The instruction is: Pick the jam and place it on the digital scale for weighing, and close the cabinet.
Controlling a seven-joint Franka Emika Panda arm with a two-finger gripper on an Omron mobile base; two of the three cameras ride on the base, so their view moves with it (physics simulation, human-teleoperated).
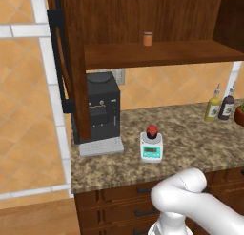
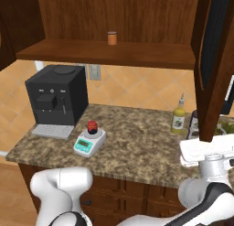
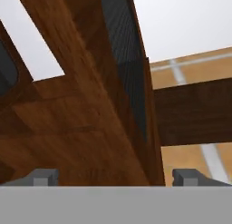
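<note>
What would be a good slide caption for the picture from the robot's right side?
Jam sits on the digital scale beside a coffee machine; the cabinet doors hang open.

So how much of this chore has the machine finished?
Done: the jam sits on the digital scale on the counter. In hand: the open tool is right up against the cabinet door's edge, apparently set to push it. Left: both doors stand wide open, so the cabinet has yet to be closed.
</note>
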